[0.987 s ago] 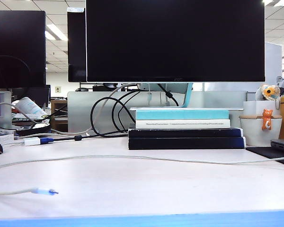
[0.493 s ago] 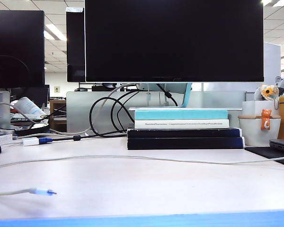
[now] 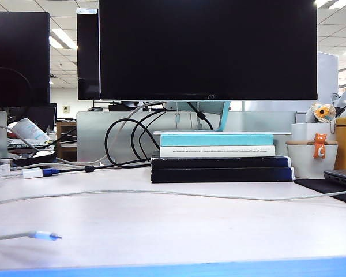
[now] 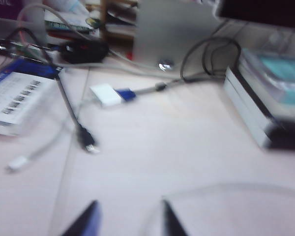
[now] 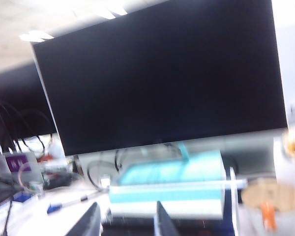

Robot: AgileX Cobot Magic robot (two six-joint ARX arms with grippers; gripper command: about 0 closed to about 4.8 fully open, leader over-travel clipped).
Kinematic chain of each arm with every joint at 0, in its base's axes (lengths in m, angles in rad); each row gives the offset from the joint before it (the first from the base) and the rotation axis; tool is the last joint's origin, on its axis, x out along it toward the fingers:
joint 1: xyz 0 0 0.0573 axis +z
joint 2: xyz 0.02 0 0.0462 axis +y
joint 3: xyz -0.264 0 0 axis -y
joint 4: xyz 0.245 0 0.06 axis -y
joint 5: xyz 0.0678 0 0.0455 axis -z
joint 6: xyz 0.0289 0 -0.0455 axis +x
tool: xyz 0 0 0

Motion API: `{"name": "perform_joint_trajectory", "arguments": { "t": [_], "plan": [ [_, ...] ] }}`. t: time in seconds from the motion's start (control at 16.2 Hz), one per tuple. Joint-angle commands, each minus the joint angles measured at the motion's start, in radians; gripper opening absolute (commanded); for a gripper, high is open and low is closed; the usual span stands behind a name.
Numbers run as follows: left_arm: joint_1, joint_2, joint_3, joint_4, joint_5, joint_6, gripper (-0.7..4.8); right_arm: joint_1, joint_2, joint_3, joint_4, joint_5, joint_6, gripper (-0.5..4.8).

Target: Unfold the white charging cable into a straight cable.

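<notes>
Exterior view: the white charging cable (image 3: 161, 193) lies across the table (image 3: 179, 231) in one long, nearly straight run from the left edge to the right, with a plug end (image 3: 41, 235) near the front left. Neither arm shows.

Left wrist view: blurred. The left gripper (image 4: 129, 222) hangs above the table, fingers parted with nothing between them; a faint arc of the cable (image 4: 226, 187) passes just beyond. A white adapter (image 4: 106, 94) lies farther off.

Right wrist view: blurred too. The right gripper (image 5: 125, 220) points level at the monitor (image 5: 162, 83) and books (image 5: 169, 189), fingers apart and empty.

The cord looks light, limp and thin, so it is likely best pinched at its firmer plug housings.
</notes>
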State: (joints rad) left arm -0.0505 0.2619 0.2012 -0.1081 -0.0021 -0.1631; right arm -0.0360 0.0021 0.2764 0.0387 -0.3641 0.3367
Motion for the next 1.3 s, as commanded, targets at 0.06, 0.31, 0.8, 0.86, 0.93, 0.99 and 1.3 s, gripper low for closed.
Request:
{"name": "perform_joint_trajectory", "arguments": {
  "t": [0.06, 0.31, 0.8, 0.86, 0.93, 0.99, 1.3],
  "plan": [
    [0.244, -0.001, 0.002, 0.020, 0.355, -0.024, 1.74, 0.000, 0.000, -0.059, 0.016, 0.016, 0.005, 1.39],
    [0.267, -0.010, -0.005, 0.019, 0.287, 0.034, 1.69, 0.001, -0.001, -0.180, 0.021, 0.220, -0.063, 1.35],
    [0.185, -0.256, -0.095, -0.051, 0.199, 0.073, 0.06, 0.000, -0.001, -0.229, 0.016, 0.389, -0.191, 1.35],
    [0.185, -0.261, -0.095, -0.061, 0.185, 0.080, 0.02, 0.001, -0.001, -0.234, 0.006, 0.424, -0.203, 1.33],
    [0.185, -0.261, -0.095, -0.069, 0.172, 0.084, 0.02, 0.000, -0.001, -0.251, 0.002, 0.462, -0.205, 1.04],
    [0.185, -0.261, -0.098, -0.071, 0.155, 0.084, 0.02, 0.000, -0.001, -0.272, -0.011, 0.477, -0.209, 0.90],
    [0.185, -0.261, -0.110, -0.093, 0.159, 0.029, 0.03, 0.001, -0.002, -0.270, -0.183, 0.481, -0.178, 0.71]
  ]
}}
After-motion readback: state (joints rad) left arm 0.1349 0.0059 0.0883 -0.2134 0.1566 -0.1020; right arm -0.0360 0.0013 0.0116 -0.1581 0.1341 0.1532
